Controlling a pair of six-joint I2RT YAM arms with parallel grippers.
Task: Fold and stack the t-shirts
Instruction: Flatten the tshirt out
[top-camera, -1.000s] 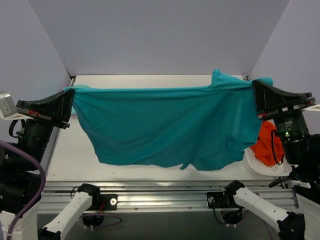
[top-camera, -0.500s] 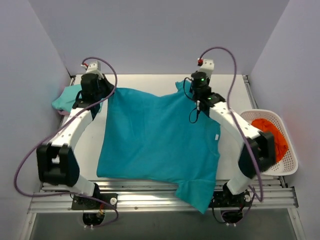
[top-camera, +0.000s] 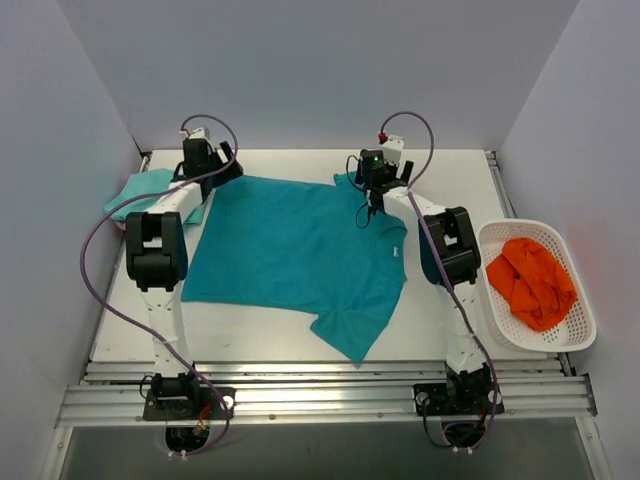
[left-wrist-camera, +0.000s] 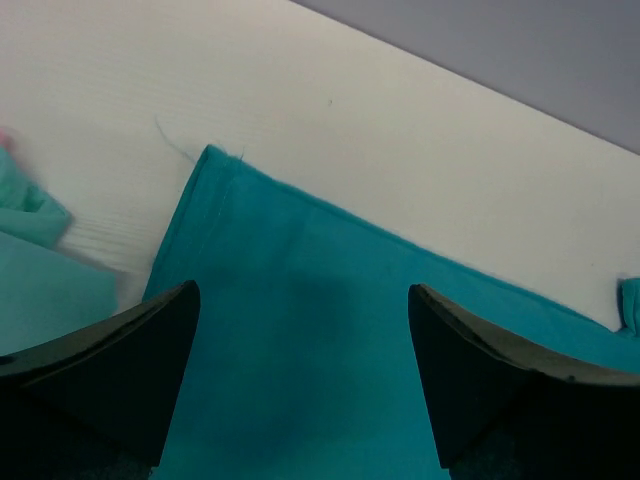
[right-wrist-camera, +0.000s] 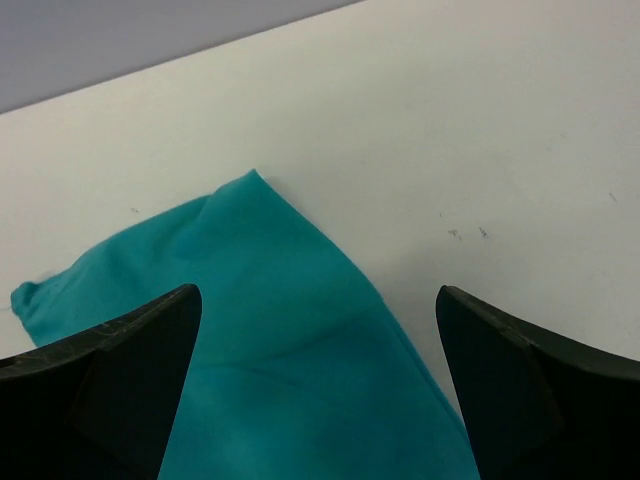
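Top external view is showing the deep teal t-shirt (top-camera: 290, 250) lying flat on the table (top-camera: 440, 170), the left gripper (left-wrist-camera: 301, 291) and right gripper (right-wrist-camera: 318, 291) hovering fingers-apart over its far edge, so spreading is probably ending and folding is calling for both to pinch that edge.

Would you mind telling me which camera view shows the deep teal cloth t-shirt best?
The top external view: the whole deep teal cloth t-shirt lies spread out there. The left wrist view shows only one corner, the right wrist view only another.
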